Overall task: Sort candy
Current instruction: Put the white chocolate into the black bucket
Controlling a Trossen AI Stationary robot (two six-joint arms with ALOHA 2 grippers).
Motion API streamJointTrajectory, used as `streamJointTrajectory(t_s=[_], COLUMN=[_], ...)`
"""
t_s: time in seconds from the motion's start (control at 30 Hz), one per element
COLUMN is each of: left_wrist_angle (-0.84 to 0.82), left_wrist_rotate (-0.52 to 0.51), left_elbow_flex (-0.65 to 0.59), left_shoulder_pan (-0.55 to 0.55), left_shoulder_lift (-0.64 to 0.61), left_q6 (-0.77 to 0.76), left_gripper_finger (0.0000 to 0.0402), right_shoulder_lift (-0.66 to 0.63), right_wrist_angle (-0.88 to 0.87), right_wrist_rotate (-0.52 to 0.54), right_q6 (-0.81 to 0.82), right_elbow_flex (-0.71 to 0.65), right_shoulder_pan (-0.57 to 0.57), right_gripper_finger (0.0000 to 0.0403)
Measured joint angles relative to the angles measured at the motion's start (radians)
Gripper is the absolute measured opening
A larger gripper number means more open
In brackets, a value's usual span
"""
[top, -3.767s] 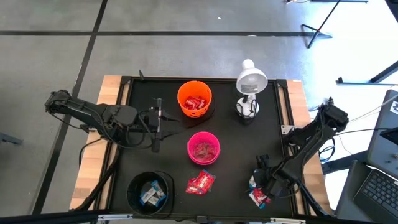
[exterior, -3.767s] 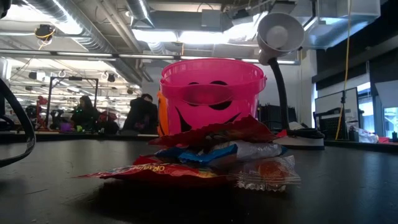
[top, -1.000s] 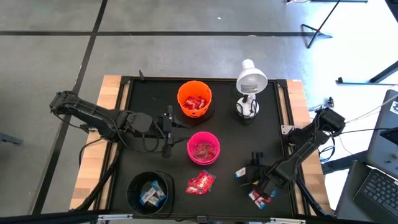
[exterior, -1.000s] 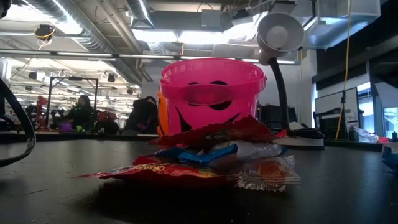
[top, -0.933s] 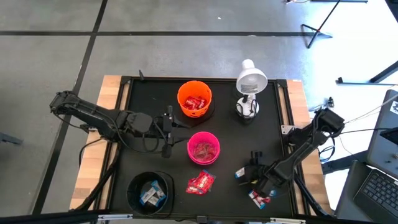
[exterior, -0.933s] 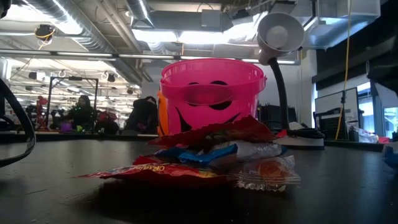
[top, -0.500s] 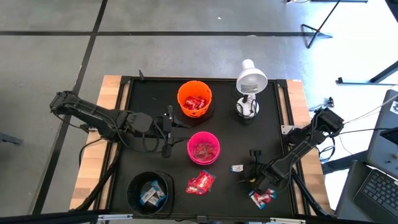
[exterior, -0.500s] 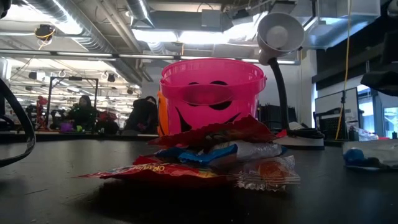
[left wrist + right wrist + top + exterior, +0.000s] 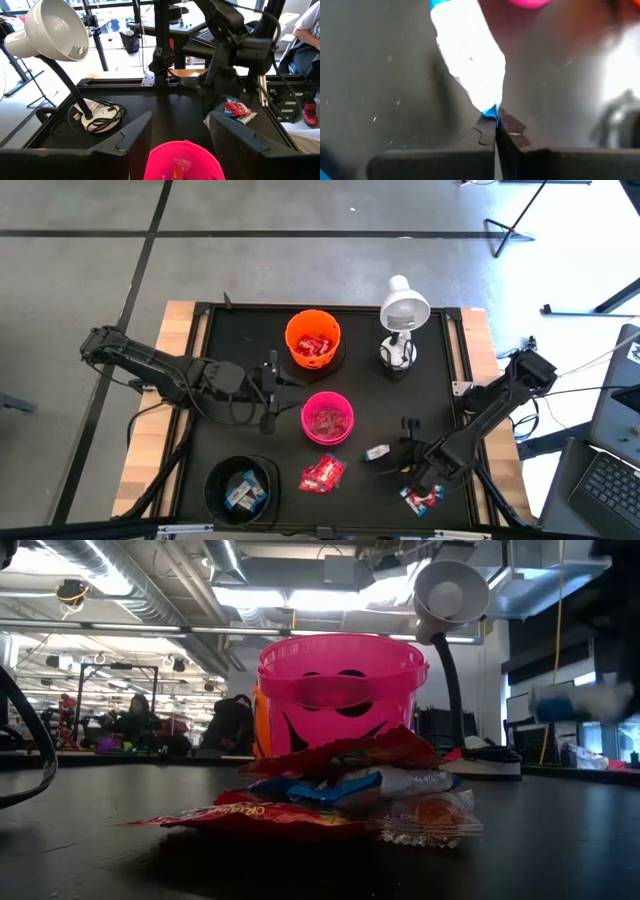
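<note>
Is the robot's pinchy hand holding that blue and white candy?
Yes. The right gripper is shut, pinching the candy by its end.

The high camera looks straight down on the whole bench [image 9: 240, 340]. The low one sits at bench-top level, close behind a candy pile [image 9: 330, 795], facing the pink bowl [image 9: 340, 690] and the room. The left wrist camera faces across that bowl [image 9: 182, 161]. The right wrist view, perhaps very near, is mostly dark bench top.
</note>
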Motion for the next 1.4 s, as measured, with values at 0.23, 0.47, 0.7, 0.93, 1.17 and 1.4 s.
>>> streamJointTrajectory(t_s=[0.23,0.47,0.7,0.93,1.17,1.4], left_wrist_angle=[0.001,0.102,0.283,0.297,0.311,0.341], left_wrist_rotate=[0.000,0.027,0.051,-0.006,-0.028,-0.053], left_elbow_flex=[0.000,0.000,0.000,0.000,0.000,0.000], left_shoulder_pan=[-0.021,-0.050,-0.071,-0.071,-0.092,-0.117], left_shoulder_lift=[0.003,0.053,0.186,0.272,0.325,0.328], left_q6=[0.000,0.078,0.200,0.209,0.264,0.320], left_gripper_finger=[0.0186,0.0186,0.0186,0.0186,0.0186,0.0186], right_shoulder_lift=[-0.109,-0.183,-0.183,-0.183,-0.183,-0.183], right_wrist_angle=[-0.016,0.107,0.354,0.498,0.562,0.593], right_wrist_rotate=[0.178,0.388,0.384,0.308,0.243,0.206], right_q6=[0.002,-0.054,-0.279,-0.416,-0.451,-0.461], right_elbow_flex=[0.053,0.058,0.058,0.058,0.057,0.057], right_shoulder_pan=[-0.001,-0.023,-0.120,-0.194,-0.240,-0.251], right_gripper_finger=[0.0000,0.0000,0.0000,0.0000,0.0000,0.0000])
